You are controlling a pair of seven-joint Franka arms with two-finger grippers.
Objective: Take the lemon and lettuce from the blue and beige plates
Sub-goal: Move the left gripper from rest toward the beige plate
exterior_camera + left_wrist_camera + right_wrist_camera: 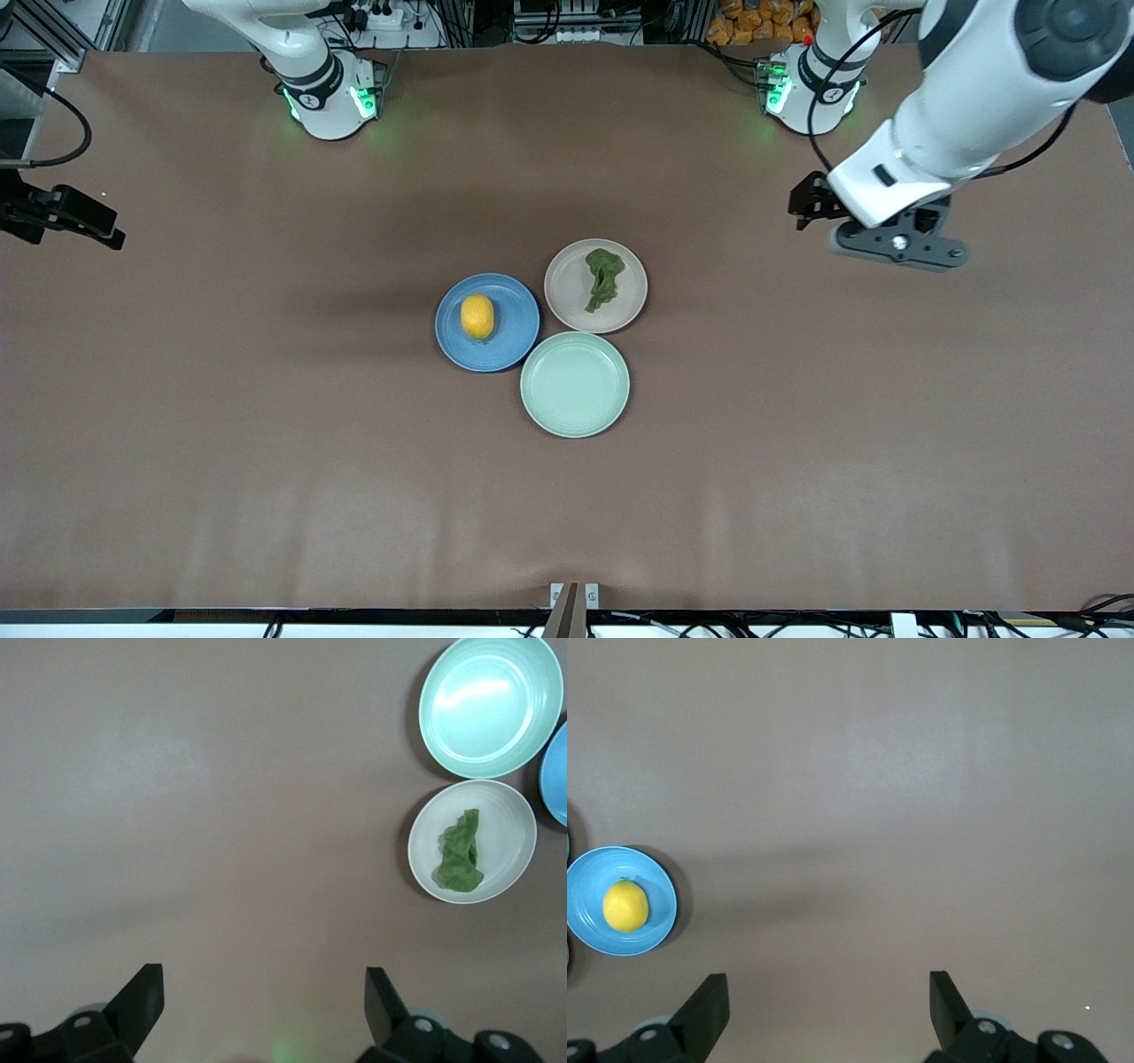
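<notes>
1. We are seeing the mint-green plate (575, 385) lying nearest the front camera, bare, touching the 2 others
2. The lemon (477, 316) is sitting on the blue plate (514, 341), toward the right arm's end
3. The lettuce (603, 277) is lying on the beige plate (567, 297), farthest back
4. The left gripper (264, 1001) is hanging spread wide, grasping nothing, over bare table (266, 461)
5. The right gripper (828, 1003) is likewise hanging released over bare table
</notes>
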